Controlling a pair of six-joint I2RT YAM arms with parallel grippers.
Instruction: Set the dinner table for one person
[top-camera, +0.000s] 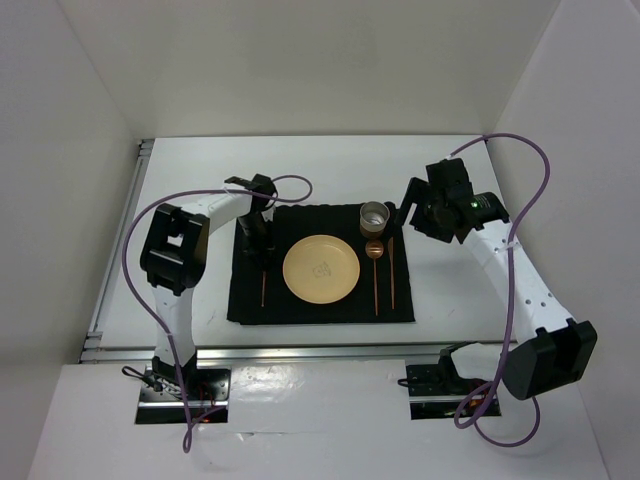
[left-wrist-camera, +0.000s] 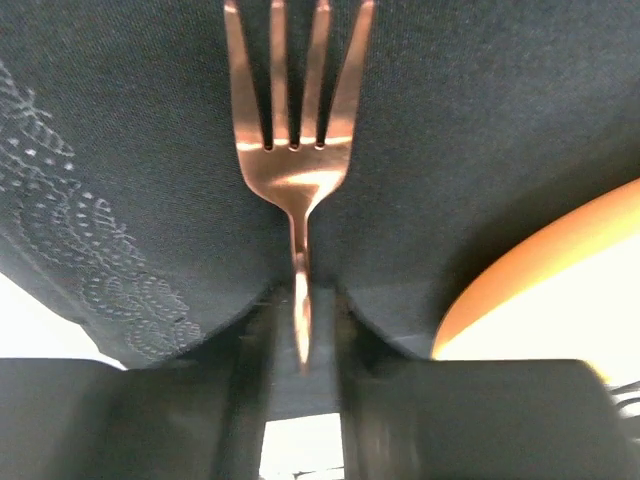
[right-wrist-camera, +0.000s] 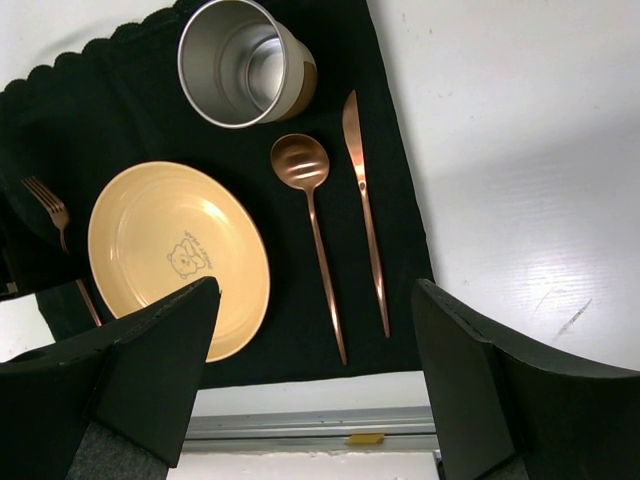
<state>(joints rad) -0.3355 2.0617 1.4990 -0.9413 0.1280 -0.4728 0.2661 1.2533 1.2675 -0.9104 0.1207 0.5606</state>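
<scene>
The white dinner table (top-camera: 470, 300) carries a black placemat (top-camera: 320, 310). On the mat lie a yellow plate (top-camera: 320, 268), a copper fork (top-camera: 263, 285) to its left, and a copper spoon (top-camera: 375, 275) and knife (top-camera: 392, 270) to its right. A metal cup (top-camera: 374, 214) stands above the spoon. My left gripper (top-camera: 263, 243) is low over the fork's upper part. In the left wrist view the fork (left-wrist-camera: 295, 150) lies on the mat, and its handle runs between the slightly parted fingers of the gripper (left-wrist-camera: 300, 300) without touching them. My right gripper (right-wrist-camera: 315, 300) is wide open, empty, raised beside the cup.
Metal rails (top-camera: 110, 300) run along the table's left and near edges. White walls enclose the table at the back and sides. The right wrist view shows the cup (right-wrist-camera: 240, 60), spoon (right-wrist-camera: 300, 165), knife (right-wrist-camera: 365, 210) and plate (right-wrist-camera: 150, 240) below.
</scene>
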